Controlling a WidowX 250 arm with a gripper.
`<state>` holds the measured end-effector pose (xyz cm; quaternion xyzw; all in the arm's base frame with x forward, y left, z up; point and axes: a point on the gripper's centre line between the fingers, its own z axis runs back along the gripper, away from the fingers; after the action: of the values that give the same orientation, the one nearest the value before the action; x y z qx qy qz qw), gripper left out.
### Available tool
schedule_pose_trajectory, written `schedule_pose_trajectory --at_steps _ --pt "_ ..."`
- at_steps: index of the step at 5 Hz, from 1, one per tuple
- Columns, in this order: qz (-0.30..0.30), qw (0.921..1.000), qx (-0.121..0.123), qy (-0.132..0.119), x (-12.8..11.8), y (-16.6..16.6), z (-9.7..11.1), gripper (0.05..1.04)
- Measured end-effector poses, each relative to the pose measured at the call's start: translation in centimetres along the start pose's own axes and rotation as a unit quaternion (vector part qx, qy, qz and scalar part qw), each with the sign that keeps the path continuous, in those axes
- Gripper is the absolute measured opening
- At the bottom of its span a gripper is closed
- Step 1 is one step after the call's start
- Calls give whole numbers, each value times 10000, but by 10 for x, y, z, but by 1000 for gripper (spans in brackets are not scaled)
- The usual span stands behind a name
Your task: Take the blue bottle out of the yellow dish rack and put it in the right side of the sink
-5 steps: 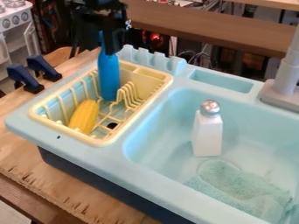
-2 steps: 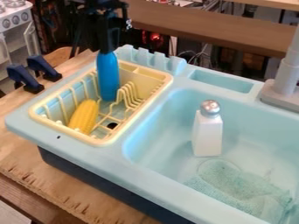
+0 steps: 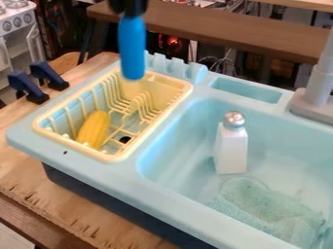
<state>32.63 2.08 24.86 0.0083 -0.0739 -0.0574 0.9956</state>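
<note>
While the yellow corn [image 3: 94, 129] is lying in the dish rack [image 3: 114, 156], the tool [image 3: 131, 14] is gripping a blue bottle [image 3: 131, 48] upright w/ its base above the rack's far end.

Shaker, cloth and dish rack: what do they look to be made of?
The shaker has a smooth white body, probably plastic, under a shiny silver cap whose bright glints suggest metal or chromed plastic. The cloth looks like soft woven fabric, given its textured, rumpled surface. The dish rack seems molded plastic: pale yellow, rounded rim and tines.
</note>
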Motion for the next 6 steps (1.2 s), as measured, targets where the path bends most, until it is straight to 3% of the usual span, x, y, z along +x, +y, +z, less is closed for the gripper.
schedule_pose_trajectory --at_steps 2,3,4,5,6 --pt "-845 9945 190 -595 14 -74 61 359" --pt "-1455 9883 -183 -430 24 -118 46 359" --pt "-2026 9766 -654 -321 21 -161 26 359" --pt "-2474 9642 -951 88 10 -195 0 359" --pt "-2712 9558 -1109 243 1 -209 -6 359"
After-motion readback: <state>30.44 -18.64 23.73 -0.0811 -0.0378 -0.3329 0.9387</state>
